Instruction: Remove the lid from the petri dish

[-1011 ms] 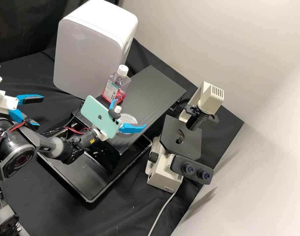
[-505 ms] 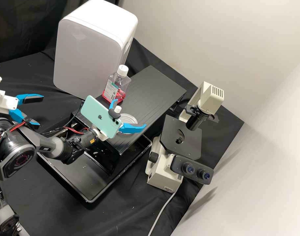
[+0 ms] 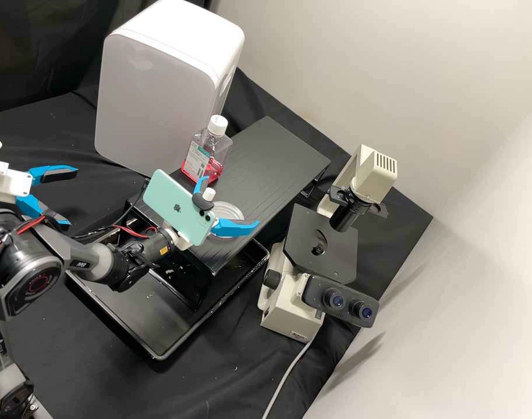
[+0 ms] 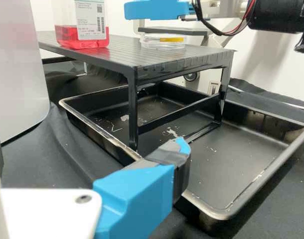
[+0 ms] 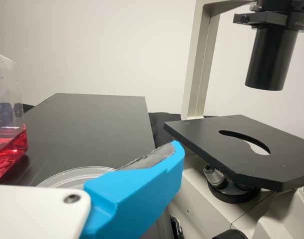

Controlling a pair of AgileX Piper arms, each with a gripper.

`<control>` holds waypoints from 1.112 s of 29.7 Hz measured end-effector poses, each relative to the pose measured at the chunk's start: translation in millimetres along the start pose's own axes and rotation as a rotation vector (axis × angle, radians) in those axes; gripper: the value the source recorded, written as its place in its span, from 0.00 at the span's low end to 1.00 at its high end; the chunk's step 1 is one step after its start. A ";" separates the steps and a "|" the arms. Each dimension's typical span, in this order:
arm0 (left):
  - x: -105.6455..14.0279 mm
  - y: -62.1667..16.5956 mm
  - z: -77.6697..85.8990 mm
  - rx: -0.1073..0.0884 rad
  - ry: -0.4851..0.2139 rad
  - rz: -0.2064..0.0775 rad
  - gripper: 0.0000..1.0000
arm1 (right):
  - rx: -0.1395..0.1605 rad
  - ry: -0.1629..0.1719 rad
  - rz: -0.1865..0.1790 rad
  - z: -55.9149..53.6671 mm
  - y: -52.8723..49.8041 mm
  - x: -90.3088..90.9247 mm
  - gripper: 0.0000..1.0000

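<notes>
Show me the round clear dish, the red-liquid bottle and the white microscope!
Round clear petri dish (image 3: 227, 210): high view, lid top.
Clear bottle of red liquid (image 3: 218, 123): high view, cap.
White microscope (image 3: 289, 314): high view, base.

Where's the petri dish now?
In the high view, the petri dish sits on the platform's near end, by the right tool's open fingers, in front of the flask.

Clear petri dish (image 3: 227, 210), seemingly lidded, on rack (image 3: 277, 157)
</notes>
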 end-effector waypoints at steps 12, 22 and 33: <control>0.0 -0.9 2.9 0.002 -0.012 -0.004 1.00 | 0.000 0.000 0.000 0.0 0.0 0.0 1.00; 0.0 -1.1 3.6 0.002 -0.015 -0.004 1.00 | 0.000 0.000 0.000 0.0 0.0 0.0 1.00; 0.2 -1.7 4.0 0.003 -0.017 -0.007 1.00 | 0.000 0.000 0.000 0.0 0.0 0.0 1.00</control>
